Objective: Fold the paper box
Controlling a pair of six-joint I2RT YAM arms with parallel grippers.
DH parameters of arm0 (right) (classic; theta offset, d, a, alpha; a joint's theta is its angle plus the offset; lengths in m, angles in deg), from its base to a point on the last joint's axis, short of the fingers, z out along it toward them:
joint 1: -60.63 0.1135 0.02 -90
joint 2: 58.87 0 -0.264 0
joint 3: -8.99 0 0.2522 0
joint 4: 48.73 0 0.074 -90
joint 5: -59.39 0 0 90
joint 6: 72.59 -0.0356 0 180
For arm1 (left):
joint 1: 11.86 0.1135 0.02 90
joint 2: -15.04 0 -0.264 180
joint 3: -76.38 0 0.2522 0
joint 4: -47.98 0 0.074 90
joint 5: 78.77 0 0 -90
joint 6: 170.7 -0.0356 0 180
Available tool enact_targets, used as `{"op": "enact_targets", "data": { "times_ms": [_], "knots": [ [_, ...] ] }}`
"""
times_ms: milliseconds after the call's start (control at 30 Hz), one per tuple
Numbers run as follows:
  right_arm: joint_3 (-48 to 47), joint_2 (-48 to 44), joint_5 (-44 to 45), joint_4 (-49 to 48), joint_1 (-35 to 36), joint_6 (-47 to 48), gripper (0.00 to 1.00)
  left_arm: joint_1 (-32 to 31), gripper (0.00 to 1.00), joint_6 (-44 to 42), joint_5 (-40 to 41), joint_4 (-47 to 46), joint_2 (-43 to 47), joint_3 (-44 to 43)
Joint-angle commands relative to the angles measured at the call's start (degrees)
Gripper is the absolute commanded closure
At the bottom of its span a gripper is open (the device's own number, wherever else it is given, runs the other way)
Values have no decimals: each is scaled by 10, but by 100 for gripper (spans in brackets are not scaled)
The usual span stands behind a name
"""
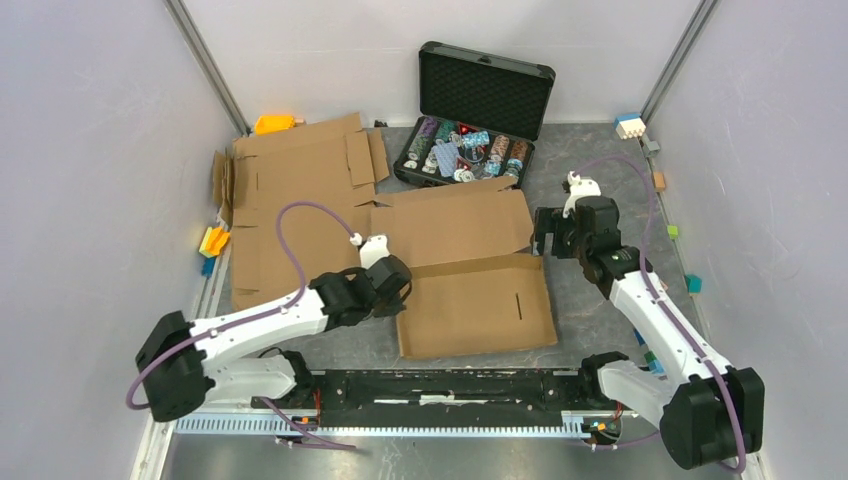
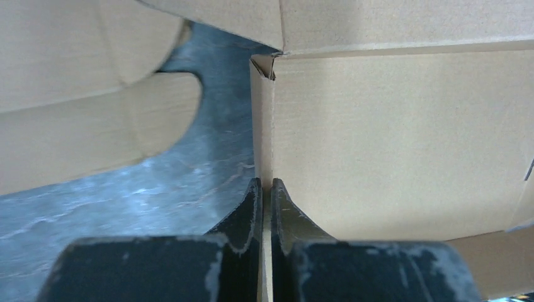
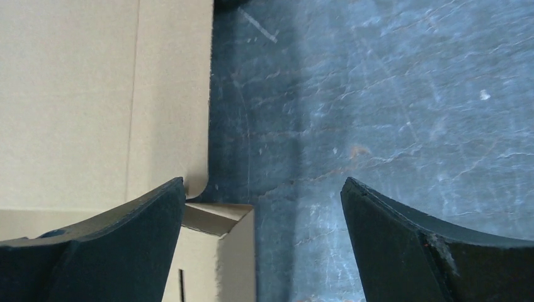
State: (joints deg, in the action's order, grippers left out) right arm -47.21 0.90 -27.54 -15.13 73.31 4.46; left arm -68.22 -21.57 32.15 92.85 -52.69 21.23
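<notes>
The paper box (image 1: 470,275) lies part-flat at centre frame. My left gripper (image 2: 266,189) is clenched on the edge of its left side flap. My right gripper (image 3: 264,195) hangs spread wide, empty, at its right edge. I judge the flap-raising step has begun; next, it needs swinging inward along the crease.

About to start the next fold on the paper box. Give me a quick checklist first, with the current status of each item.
1. Left gripper grips the paper box at its left edge: ok, jaws shut on cardboard.
2. Right gripper open: ok, holding nothing.
3. Right gripper at the box: not ok, it is over bare table beside the box's right edge.
4. Gap between rear flap and black case: cannot tell.
5. Box folded: not ok, panels lie mostly flat.
</notes>
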Motion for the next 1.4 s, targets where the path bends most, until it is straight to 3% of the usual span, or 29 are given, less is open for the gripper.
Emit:
{"op": "enact_targets", "data": {
  "times_ms": [0, 167, 400, 633, 767, 867, 933, 1100, 1367],
  "knots": [
    [32, -30, -66, 15, -1, 12, 2, 0, 98, -99, 89, 77, 59, -29],
    [82, -70, -141, 30, -1, 16, 2, 10, 98, -151, 153, 98, 41, -58],
    [181, -102, -246, -3, -1, -6, 2, 51, 97, -204, 136, 81, -28, -77],
    [219, -91, -265, -22, 0, -17, 3, 64, 60, -221, 102, 81, -49, -95],
    [210, -80, -241, -7, -1, -8, 18, 65, 46, -253, 99, 112, -36, -130],
    [205, -82, -231, -1, -1, -11, 32, 64, 37, -304, 44, 108, -25, -157],
    [201, -88, -224, 6, 0, -10, 39, 64, 33, -323, 2, 105, -25, -179],
    [181, -99, -181, 18, 0, -9, 34, 38, 24, -389, -144, 35, -39, -188],
    [147, -40, -128, -14, -1, -9, 35, -84, 17, -441, -161, -26, -108, -213]
  ]
}}
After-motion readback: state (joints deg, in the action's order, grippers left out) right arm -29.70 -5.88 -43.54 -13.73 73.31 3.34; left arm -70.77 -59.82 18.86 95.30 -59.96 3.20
